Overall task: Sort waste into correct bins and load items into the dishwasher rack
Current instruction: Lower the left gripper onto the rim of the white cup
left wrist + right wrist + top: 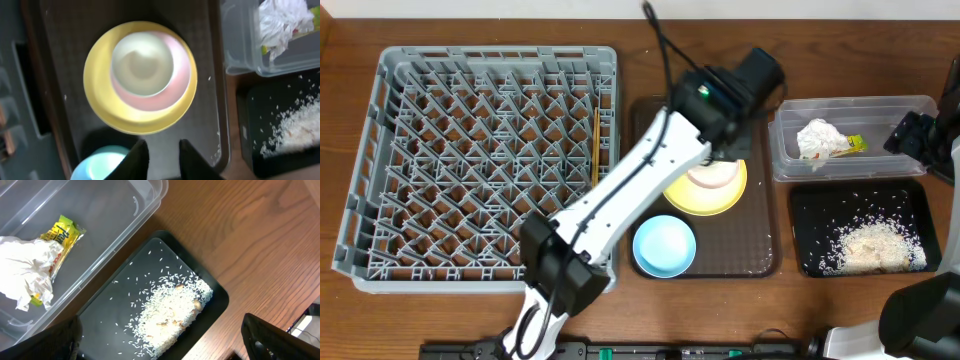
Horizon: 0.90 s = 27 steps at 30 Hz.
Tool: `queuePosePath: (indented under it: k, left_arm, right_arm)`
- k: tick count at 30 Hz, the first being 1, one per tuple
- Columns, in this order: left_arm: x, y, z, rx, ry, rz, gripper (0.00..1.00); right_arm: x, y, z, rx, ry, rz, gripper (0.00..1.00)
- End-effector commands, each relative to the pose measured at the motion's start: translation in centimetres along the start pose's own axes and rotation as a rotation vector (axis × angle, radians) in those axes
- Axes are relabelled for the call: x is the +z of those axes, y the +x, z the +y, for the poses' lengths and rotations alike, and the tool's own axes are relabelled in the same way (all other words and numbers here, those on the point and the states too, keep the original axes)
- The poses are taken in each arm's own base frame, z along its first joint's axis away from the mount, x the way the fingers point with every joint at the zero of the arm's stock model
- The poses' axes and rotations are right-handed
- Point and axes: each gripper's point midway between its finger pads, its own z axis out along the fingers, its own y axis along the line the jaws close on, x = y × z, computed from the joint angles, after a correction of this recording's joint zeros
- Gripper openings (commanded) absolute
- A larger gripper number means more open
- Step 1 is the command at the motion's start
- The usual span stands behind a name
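Observation:
The yellow plate sits on the brown serving tray. It carries the pink bowl, with what looks like the small white cup inside it. The light blue bowl stands in front. My left gripper hovers above the plate, slightly open and empty. Chopsticks lie in the grey rack. The napkin and snack packet lie in the clear tub. Rice lies in the black tray. My right gripper is wide open above it.
The left arm stretches diagonally from the front edge over the rack's right side and the serving tray. The right arm's dark body sits at the far right beside the clear tub. Bare wooden table shows right of the black tray.

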Motion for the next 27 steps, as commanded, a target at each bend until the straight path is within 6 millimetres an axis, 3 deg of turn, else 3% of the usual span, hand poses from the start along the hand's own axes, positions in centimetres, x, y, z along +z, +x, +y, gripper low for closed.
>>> queuePosePath:
  k: [1,3,10,11,15,17,18,20,21,22,23,27]
  left_arm:
    - [-0.3,-1.5,0.3,0.016,-0.061,-0.097,0.27]
    - [-0.4,-1.7,0.0,0.016,-0.050,-0.109,0.32]
    - [0.3,-2.8,-1.1,0.007,-0.011,-0.155,0.34]
    - [0.7,-2.8,-1.2,0.008,-0.009,-0.156,0.40]
    - [1.9,-2.8,-1.3,0.008,-0.008,-0.158,0.49]
    - [2.1,-2.8,-1.2,0.007,-0.008,-0.159,0.61]
    - [2.1,-2.8,-1.2,0.007,-0.009,-0.158,0.62]
    - [2.1,-2.8,-1.2,0.006,-0.007,-0.160,0.60]
    - [2.0,-2.8,-1.2,0.006,-0.008,-0.157,0.53]
    - [2.1,-2.6,-1.3,-0.011,-0.002,-0.148,0.38]
    - [2.2,-2.4,-1.5,-0.023,0.000,-0.145,0.33]
    - [4.4,-2.3,-2.3,-0.008,-0.004,-0.154,0.26]
  right_arm:
    - [-0.6,-0.3,-0.6,0.028,0.006,-0.021,0.99]
    - [-0.6,-0.3,-0.6,0.028,0.006,-0.021,0.99]
    - [-0.6,-0.3,-0.6,0.028,0.006,-0.021,0.99]
    - [-0.6,-0.3,-0.6,0.028,0.006,-0.021,0.99]
    - [-0.6,-0.3,-0.6,0.028,0.006,-0.021,0.99]
    - [-0.6,-0.3,-0.6,0.028,0.006,-0.021,0.99]
    - [-0.6,-0.3,-0.6,0.028,0.006,-0.021,0.99]
    - [-0.6,-0.3,-0.6,0.028,0.006,-0.021,0.99]
    - [-0.6,-0.3,-0.6,0.028,0.006,-0.021,0.99]
    - [-0.6,-0.3,-0.6,0.028,0.006,-0.021,0.99]
    - [-0.6,-0.3,-0.6,0.028,0.006,-0.021,0.99]
    - [-0.6,-0.3,-0.6,0.028,0.006,-0.021,0.99]
